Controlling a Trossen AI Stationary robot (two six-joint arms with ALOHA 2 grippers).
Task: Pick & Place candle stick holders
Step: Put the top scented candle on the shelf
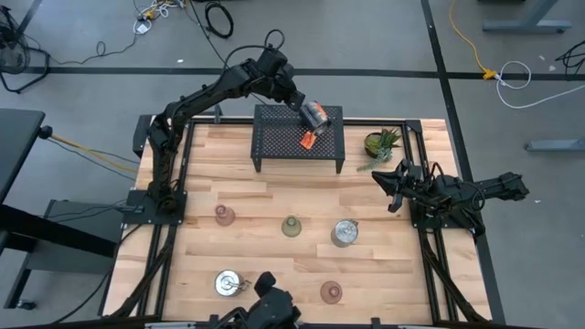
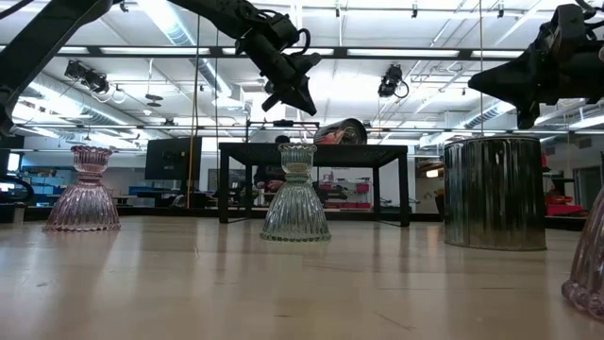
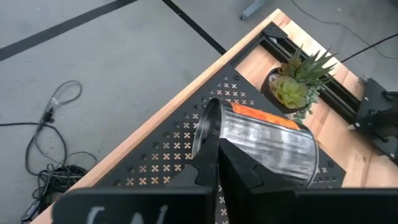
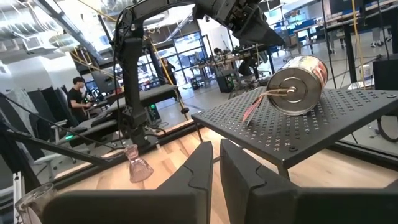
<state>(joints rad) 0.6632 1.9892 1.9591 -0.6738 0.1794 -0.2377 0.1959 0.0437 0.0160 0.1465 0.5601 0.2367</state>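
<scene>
A silver holder with an orange part (image 1: 315,114) lies on its side on the black mesh rack (image 1: 274,137) at the table's far middle; it also shows in the left wrist view (image 3: 267,146) and the right wrist view (image 4: 298,76). My left gripper (image 1: 299,100) is shut, just above and beside the holder's open end, apart from it in the right wrist view. My right gripper (image 1: 386,180) is shut and empty at the table's right. Standing on the table are two pinkish glass holders (image 1: 224,215) (image 1: 331,292), an olive-green one (image 1: 291,226) and two silver ones (image 1: 345,232) (image 1: 227,282).
A spiky green potted plant (image 1: 382,142) stands right of the rack, between it and my right arm. The rack stands on legs above the tabletop (image 2: 311,151). Open wood lies between the rack and the row of holders. People and desks show in the room behind.
</scene>
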